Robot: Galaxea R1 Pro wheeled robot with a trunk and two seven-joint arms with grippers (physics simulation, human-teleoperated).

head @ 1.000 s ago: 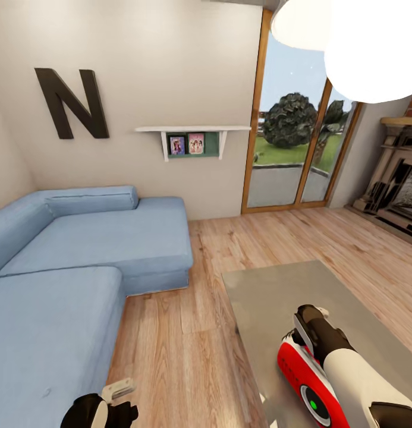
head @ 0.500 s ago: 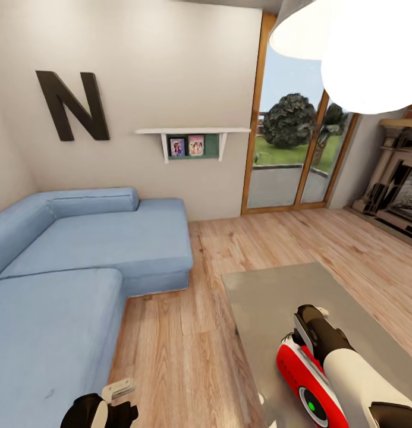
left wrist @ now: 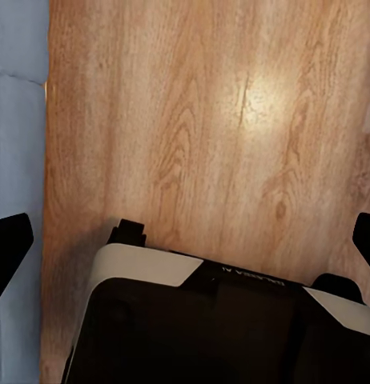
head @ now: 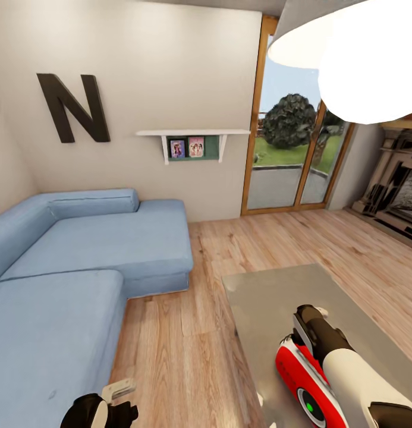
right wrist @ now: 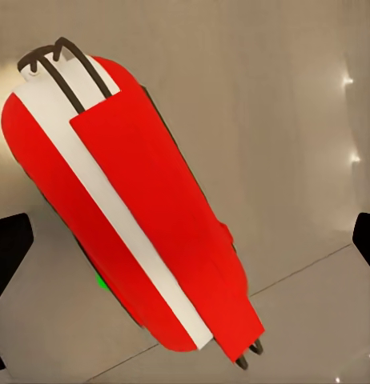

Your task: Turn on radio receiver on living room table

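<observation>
At the far left stands the blue sofa (head: 81, 249) under the big black "N" (head: 74, 107). Low at the near left, the left gripper (head: 113, 399) hangs over the wood floor (head: 206, 279). In the left wrist view its fingertips (left wrist: 10, 240) stand wide apart at the two edges, with nothing between them except floor.

To the right is the table (head: 271, 291), and the radio receiver (head: 301, 383) stands on its near part, with the green centre of its dial facing the robot. The right gripper (head: 307, 321) is directly above the radio. In the right wrist view its fingertips (right wrist: 9, 244) are spread wide on both sides of the radio's red top handle (right wrist: 165, 208), and I cannot tell if they touch it.

I judge that the approach is done. The pressing of the switch is still left, and I cannot tell whether the radio is already on.
</observation>
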